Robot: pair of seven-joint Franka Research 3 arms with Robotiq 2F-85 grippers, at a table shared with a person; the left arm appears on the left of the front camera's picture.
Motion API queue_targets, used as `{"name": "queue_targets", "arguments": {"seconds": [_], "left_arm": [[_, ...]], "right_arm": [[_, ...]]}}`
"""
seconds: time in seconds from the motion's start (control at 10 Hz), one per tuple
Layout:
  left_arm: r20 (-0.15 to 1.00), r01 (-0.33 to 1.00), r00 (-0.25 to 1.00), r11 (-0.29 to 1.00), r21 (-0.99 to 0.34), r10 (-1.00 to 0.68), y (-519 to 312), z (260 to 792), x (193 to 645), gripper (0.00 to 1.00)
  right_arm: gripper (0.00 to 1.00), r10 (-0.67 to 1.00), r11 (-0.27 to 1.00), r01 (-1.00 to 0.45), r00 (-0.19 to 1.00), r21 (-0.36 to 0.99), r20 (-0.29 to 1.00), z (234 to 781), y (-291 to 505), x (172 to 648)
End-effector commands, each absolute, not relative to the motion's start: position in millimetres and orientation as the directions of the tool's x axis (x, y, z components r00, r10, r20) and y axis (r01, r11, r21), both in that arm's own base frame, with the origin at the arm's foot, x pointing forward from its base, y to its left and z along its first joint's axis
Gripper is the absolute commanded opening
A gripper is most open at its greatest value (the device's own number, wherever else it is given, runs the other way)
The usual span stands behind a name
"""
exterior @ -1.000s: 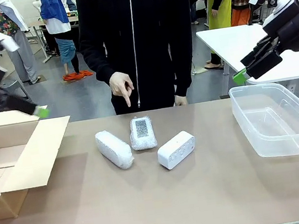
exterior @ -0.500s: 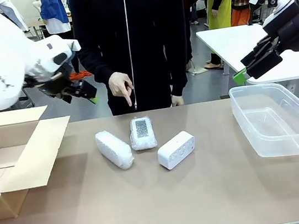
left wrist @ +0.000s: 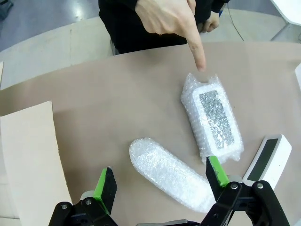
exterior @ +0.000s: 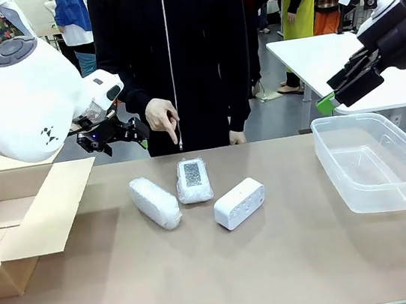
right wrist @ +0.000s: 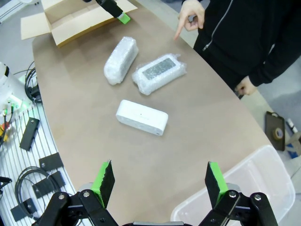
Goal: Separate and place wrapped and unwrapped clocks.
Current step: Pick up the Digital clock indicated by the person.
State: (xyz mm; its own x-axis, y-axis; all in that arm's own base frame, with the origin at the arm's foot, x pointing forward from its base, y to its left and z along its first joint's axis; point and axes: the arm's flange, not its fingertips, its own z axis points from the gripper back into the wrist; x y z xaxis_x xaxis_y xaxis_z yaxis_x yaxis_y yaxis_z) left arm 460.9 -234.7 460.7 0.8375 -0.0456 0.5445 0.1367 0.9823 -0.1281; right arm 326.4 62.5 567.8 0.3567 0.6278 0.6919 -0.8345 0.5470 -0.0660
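The left pincer (left wrist: 160, 176) is held released, its green pads (left wrist: 104, 184) spread wide above the far side of the tan counter (exterior: 280, 270), apparently lined up on the wrapped pieces. Framed between its fingers lies an oblong clock bundled in whitish bubble wrap (left wrist: 171, 174). At one o'clock of it, a second wrapped clock with a dark face showing through (left wrist: 214, 117) is indicated by the person's pointing hand (left wrist: 171, 19), probably as the piece to be taken. The bare smooth white clock (exterior: 239, 203) rests just beside, at four o'clock. The right pincer (exterior: 331, 96) is likewise released, poised above the clear plastic tub (exterior: 378, 161) at three o'clock. An open cardboard box (exterior: 15, 216) is set at nine o'clock, presumably one container per kind.
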Motion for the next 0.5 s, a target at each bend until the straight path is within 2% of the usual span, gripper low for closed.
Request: {"name": "queue_targets", "arguments": {"seconds": [0.0,0.4], "left_arm": [[0.544,0.174,0.835,0.978,-0.114,-0.086,-229.0,469.6,458.5,1.00],[0.544,0.174,0.835,0.978,-0.114,-0.086,-229.0,469.6,458.5,1.00]], "right_arm": [[1.00,0.622,0.546,-0.835,0.358,-0.059,0.697,566.8,61.8,327.0],[1.00,0.622,0.546,-0.835,0.358,-0.059,0.697,566.8,61.8,327.0]]}}
